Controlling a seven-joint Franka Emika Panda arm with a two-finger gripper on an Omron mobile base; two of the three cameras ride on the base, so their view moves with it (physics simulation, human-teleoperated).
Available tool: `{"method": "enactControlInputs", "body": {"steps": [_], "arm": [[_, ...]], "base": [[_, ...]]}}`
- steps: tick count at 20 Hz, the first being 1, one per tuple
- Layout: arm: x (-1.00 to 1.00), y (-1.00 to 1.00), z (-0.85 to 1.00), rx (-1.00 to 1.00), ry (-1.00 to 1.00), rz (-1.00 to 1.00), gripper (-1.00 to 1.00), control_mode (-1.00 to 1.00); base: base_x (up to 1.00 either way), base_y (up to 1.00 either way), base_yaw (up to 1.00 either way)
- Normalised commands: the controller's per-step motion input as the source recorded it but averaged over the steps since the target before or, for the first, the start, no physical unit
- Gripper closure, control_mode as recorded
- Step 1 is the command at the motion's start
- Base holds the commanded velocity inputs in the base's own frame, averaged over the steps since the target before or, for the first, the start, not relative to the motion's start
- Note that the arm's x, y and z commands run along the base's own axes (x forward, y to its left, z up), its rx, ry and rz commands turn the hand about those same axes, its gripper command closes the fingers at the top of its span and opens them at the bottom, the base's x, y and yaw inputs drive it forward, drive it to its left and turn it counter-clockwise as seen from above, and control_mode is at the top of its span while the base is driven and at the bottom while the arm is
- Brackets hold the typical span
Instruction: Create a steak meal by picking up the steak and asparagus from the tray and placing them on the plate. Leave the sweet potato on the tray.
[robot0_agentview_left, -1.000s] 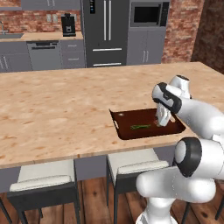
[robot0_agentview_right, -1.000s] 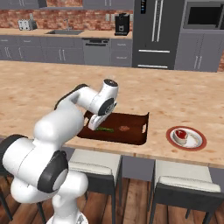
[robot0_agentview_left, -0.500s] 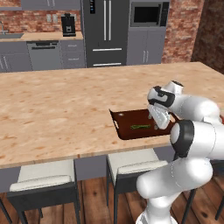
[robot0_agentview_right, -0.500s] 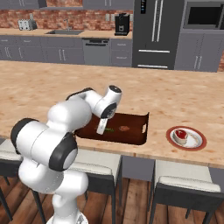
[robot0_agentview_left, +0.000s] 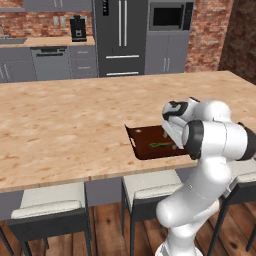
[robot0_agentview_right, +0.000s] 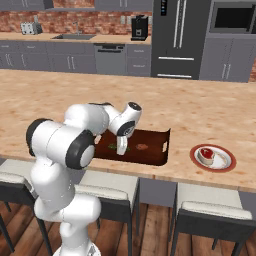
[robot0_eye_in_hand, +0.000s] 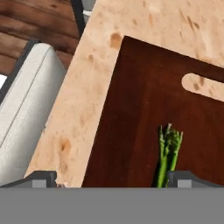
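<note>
Asparagus (robot0_eye_in_hand: 168, 153) lies on the tray (robot0_agentview_right: 150, 152), jaws spread wide above it, seemingly not touching. Steak (robot0_agentview_right: 205, 154) sits on the plate (robot0_agentview_right: 222, 165), well apart along the worktop (robot0_agentview_left: 60, 125).

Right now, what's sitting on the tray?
On the tray: asparagus and a sweet potato. The arm covers the tray's left part in the right base view.

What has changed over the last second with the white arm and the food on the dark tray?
The white arm folded in, bringing its open gripper down over the bundle of green asparagus on the dark reddish-brown tray. Nothing was grasped or released. The pink steak stays on the red-rimmed white plate, the orange-brown sweet potato on the tray.
</note>
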Motion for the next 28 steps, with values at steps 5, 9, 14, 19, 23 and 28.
{"method": "enactControlInputs", "body": {"steps": [5, 9, 14, 19, 23, 28], "arm": [[0.47, 0.0, -0.37, 0.0, 0.0, 0.09, -1.0, -1.0], [0.47, 0.0, -0.4, 0.0, 0.0, 0.07, -1.0, -1.0], [0.56, 0.07, -0.31, 0.0, 0.0, 0.05, -1.0, -1.0], [0.55, 0.2, -0.33, -0.03, 0.0, 0.01, 1.0, -1.0], [0.13, 0.25, -0.5, -0.08, 0.0, 0.0, 1.0, -1.0], [0.0, 0.0, -0.09, 0.0, -0.02, 0.0, 1.0, -1.0]], "base": [[0.0, 0.0, 0.0], [0.0, 0.0, 0.0], [0.0, 0.0, 0.0], [0.0, 0.0, 0.0], [0.0, 0.0, 0.0], [0.0, 0.0, 0.0]]}}
